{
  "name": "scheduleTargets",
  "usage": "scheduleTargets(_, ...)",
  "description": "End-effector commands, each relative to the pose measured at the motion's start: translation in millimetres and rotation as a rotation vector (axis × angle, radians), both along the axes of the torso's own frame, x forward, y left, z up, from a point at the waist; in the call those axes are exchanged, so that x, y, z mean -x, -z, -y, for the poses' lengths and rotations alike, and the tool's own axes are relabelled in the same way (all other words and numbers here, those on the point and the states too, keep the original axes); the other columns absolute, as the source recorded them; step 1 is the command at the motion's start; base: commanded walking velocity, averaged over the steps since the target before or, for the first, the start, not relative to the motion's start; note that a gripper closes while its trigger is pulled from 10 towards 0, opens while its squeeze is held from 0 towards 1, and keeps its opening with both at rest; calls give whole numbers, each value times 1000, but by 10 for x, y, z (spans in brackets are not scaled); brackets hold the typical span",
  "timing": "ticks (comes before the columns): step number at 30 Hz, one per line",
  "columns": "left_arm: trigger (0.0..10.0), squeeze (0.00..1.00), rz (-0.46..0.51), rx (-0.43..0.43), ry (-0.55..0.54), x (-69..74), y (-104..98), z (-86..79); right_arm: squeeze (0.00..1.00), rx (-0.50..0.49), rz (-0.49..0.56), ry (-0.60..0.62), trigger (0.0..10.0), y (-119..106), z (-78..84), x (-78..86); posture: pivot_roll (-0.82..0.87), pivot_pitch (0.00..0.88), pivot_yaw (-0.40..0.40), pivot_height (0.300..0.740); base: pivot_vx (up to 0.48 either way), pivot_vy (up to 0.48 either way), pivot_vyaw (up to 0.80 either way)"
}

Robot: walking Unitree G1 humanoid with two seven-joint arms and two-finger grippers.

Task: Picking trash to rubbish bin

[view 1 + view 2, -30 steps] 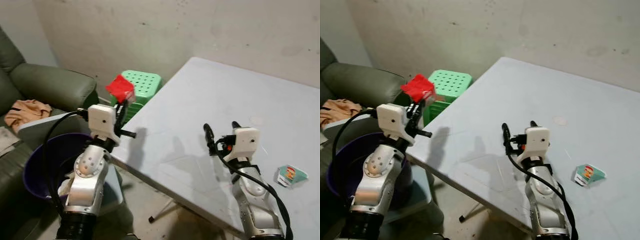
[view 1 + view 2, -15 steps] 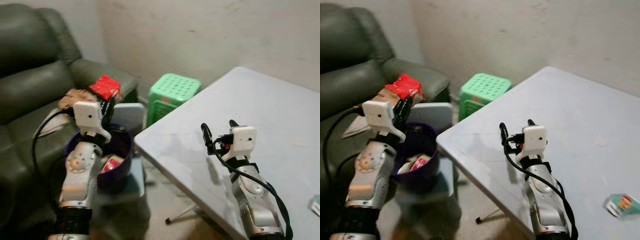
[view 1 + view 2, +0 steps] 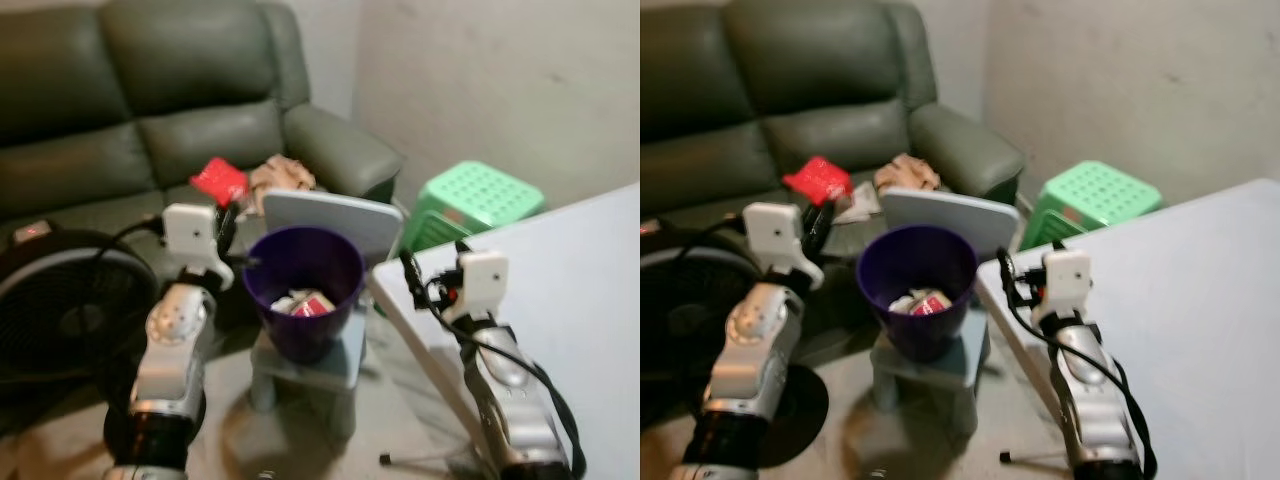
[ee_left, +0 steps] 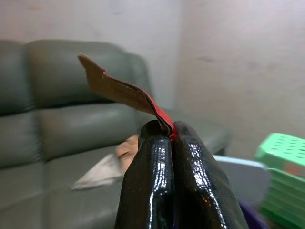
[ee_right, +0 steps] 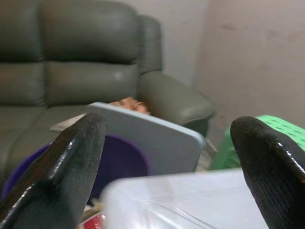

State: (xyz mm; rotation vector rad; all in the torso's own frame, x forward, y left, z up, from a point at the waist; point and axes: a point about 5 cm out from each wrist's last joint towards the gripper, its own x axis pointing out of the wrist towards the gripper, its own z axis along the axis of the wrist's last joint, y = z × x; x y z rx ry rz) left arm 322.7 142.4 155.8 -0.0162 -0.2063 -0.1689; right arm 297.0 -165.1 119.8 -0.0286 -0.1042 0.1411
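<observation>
In the left eye view, your left gripper (image 3: 228, 222) holds the red wrapper (image 3: 219, 181) just left of the purple bin (image 3: 303, 289). In the left wrist view, the fingers (image 4: 147, 176) are closed on it. In the right wrist view, your right gripper (image 5: 169, 157) stands wide open above the desk (image 5: 190, 200).

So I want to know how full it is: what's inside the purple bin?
The purple bin holds some trash near its bottom, including a red and white packet. Whatever lies beneath that is covered.

A dark green sofa (image 3: 150, 110) stands near a green stool (image 3: 480, 197) by a pale wall (image 3: 500, 80).
</observation>
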Motion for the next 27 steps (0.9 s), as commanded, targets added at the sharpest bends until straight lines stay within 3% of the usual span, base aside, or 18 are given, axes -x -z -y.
scheduleTargets(1, 10000, 0, 4, -19, -1, -6, -19, -16, 0, -5, 10, -29, 10000, -36, -74, -25, 76, 12, -38, 715, 0, 0, 800)
scheduleTargets(4, 10000, 0, -13, -3, 8, 3, 9, 11, 0, -63, 4, -30, 10000, -35, -76, -24, 74, 14, -37, 715, 0, 0, 0)
scheduleTargets(20, 10000, 0, -40, 29, 20, 13, 79, 46, 0, -61, -3, -62, 10000, -35, -105, -13, 70, 13, -42, 715, 0, 0, 0)
scheduleTargets(27, 10000, 0, -41, 24, 23, -4, 75, 40, 0, -49, -7, -70, 10000, -23, -108, -7, 68, 9, -42, 715, 302, 0, 0)
